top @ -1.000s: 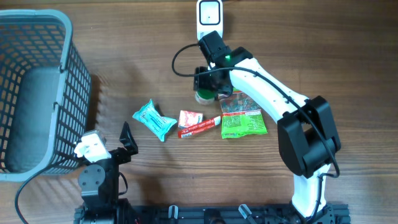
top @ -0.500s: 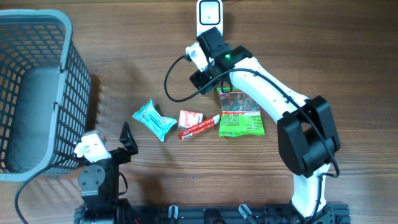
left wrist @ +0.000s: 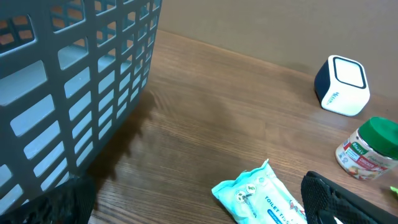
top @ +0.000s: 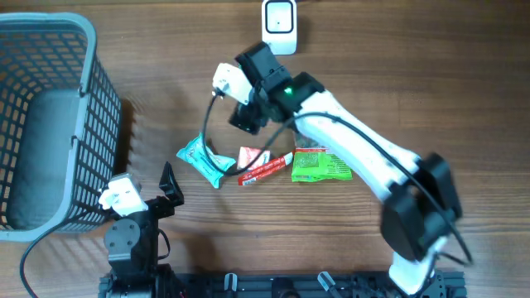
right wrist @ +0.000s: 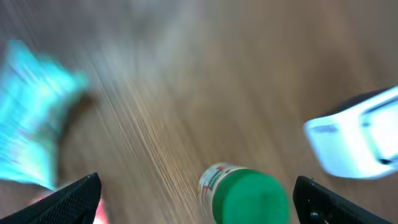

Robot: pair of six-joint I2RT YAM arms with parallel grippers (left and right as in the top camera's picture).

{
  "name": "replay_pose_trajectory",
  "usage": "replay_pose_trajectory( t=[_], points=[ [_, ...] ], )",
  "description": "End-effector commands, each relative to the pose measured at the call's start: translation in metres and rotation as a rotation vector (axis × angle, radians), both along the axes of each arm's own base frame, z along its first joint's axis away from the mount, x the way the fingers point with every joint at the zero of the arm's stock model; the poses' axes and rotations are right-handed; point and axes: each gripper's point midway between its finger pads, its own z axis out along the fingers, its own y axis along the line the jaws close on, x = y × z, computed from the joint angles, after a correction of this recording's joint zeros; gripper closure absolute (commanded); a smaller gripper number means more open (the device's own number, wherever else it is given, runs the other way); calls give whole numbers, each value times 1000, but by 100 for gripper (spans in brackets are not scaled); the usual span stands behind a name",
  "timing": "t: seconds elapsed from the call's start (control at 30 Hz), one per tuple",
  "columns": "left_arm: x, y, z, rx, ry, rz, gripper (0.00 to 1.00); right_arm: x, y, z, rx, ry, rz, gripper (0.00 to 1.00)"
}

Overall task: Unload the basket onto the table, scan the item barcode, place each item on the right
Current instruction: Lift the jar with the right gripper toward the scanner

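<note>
**Right gripper open and empty, jar standing free beside the scanner**

The right gripper (right wrist: 196, 196) has its jaws spread wide, one fingertip at each lower corner of its blurred wrist view, and it grips nothing. Below and between those fingertips stands the green-lidded jar (right wrist: 245, 196). It is upright on the table (top: 414, 66), and neither finger touches it. From overhead the jar is hidden under the right arm. The left wrist view shows it clearly: it stands alone, near the white scanner (left wrist: 342, 86) but apart from it.

The left gripper (left wrist: 199, 202) is parked at the near edge of the table. Its jaws are also wide apart with nothing between them, and it faces the teal wipes packet (left wrist: 264, 196).

That packet lies in a loose row with a small red-and-white sachet (top: 252, 156), a red tube (top: 267, 170) and a green snack bag (top: 321, 165). The whole row is well away from the scanner. The grey basket (top: 103, 124) sits at the far left, and no item is visible inside it.

At this moment nothing is being held up to the scanner. The jar's place close to it suggests the jar is the item in hand, but the pictures do not show where its barcode faces or whether a scan has registered. The four items in the row look untouched. By this reading most of the work remains: an item has to be gripped, turned so its code faces the scanner window, and held there.
</note>
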Motion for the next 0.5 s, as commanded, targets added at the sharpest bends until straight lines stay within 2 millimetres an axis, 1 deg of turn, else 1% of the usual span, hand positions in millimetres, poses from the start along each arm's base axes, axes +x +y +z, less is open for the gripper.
replay_pose_trajectory(
  t=[0.0, 0.07, 0.1, 0.13, 0.17, 0.2, 0.23, 0.27, 0.3, 0.33, 0.37, 0.4, 0.43, 0.47],
  points=[
    [0, 4, -1, 23, 3, 15, 0, -22, -9, 95, 307, 51, -266, 0],
    [0, 4, -1, 23, 3, 15, 0, -30, -16, 108, 370, 95, -344, 0],
    [0, 4, -1, 23, 3, 15, 0, -33, -18, 112, 402, 124, -391, 0],
    [0, 4, -1, 23, 3, 15, 0, -32, -18, 114, 429, 134, -415, 0],
    [0, 4, -1, 23, 3, 15, 0, -29, -15, 112, 458, 149, -447, 9],
    [0, 4, -1, 23, 3, 15, 0, -24, -14, 108, 483, 161, -490, 32],
    [0, 4, -1, 23, 3, 15, 0, -19, -14, 100, 500, 176, -541, 37],
    [0, 4, -1, 23, 3, 15, 0, -10, -16, 87, 519, 195, -640, 34],
    [0, 4, -1, 23, 3, 15, 0, -2, -17, 76, 517, 195, -701, 3],
    [0, 4, -1, 23, 3, 15, 0, 7, -17, 59, 480, 180, -719, 0],
    [0, 4, -1, 23, 3, 15, 0, 13, -19, 45, 436, 163, -722, 0],
    [0, 4, -1, 23, 3, 15, 0, 18, -19, 29, 373, 141, -691, 0],
    [0, 4, -1, 23, 3, 15, 0, 25, -21, 6, 286, 122, -641, 0],
    [0, 4, -1, 23, 3, 15, 0, 29, -23, -6, 246, 119, -623, 0]
  ],
)
